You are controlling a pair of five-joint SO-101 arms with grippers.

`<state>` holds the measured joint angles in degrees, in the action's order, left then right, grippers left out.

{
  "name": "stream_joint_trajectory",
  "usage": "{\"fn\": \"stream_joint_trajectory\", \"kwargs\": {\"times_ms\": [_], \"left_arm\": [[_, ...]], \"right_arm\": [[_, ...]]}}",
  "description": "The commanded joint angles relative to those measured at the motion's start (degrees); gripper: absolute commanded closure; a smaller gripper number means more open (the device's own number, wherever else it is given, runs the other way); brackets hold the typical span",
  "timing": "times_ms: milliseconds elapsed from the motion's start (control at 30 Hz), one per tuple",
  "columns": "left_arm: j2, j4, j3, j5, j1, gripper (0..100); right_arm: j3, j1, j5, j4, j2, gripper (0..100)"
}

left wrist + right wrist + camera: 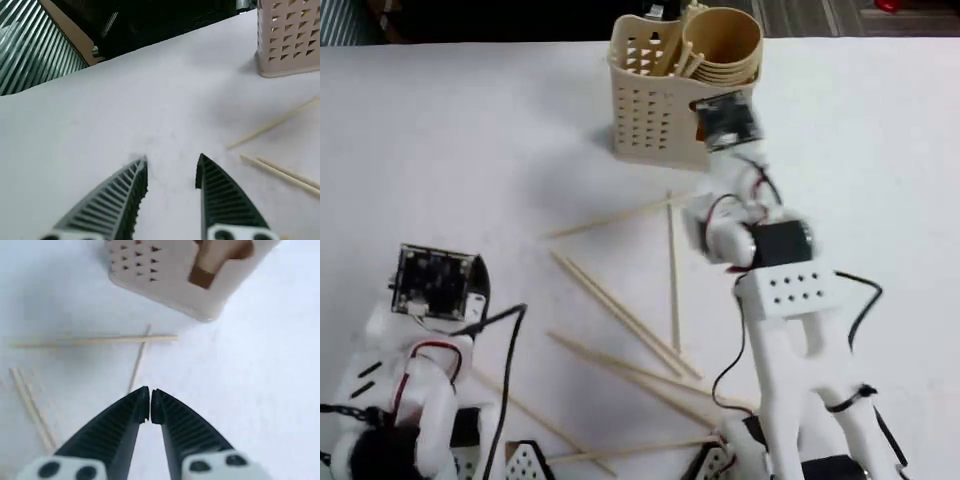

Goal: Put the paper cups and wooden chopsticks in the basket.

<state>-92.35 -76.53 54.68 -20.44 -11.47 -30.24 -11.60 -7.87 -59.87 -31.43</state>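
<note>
A cream perforated basket [650, 115] stands at the table's far middle, holding stacked paper cups [725, 45] and a few chopsticks. Several wooden chopsticks [615, 310] lie scattered on the white table in front of it. My right arm [770, 240] stretches toward the basket's near right corner. Its gripper [150, 404] is shut on nothing and hovers over bare table just short of two crossed chopsticks [95, 341] and the basket [165, 275]. My left arm [435, 285] sits at the near left. Its gripper [171, 167] is open above bare table, well short of the basket [290, 35].
Loose chopsticks [282, 172] lie between the two arms, some close to the arm bases at the near edge [630, 450]. The table's far edge runs just behind the basket. The left half of the white table [450, 150] offers free room.
</note>
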Motion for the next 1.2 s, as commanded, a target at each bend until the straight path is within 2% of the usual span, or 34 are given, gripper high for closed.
{"fn": "stream_joint_trajectory", "kwargs": {"times_ms": [0,133,367,467,733,1000,1167], "left_arm": [[16.48,-3.08,-7.38,-6.68,4.35,82],[30.46,-5.45,-12.92,-15.30,11.56,74],[46.55,-10.46,-18.64,-35.25,24.75,74],[50.77,-10.37,-18.55,-39.47,30.55,74],[62.46,-7.47,-18.46,-40.26,45.41,74],[76.79,1.41,-18.55,-34.99,55.16,74],[83.12,5.80,-18.46,-31.82,58.42,74]], "right_arm": [[-2.37,7.60,4.57,7.52,-1.71,98.0],[-6.07,13.76,10.81,14.20,-1.71,97.8],[-6.68,20.00,11.25,17.19,-1.63,97.8],[-6.51,22.20,11.25,17.71,-1.63,97.8],[-6.68,26.86,11.25,20.35,-1.63,97.8],[-6.68,27.65,11.25,20.35,-1.63,97.8],[-6.42,30.11,11.25,20.44,-1.63,97.9]]}}
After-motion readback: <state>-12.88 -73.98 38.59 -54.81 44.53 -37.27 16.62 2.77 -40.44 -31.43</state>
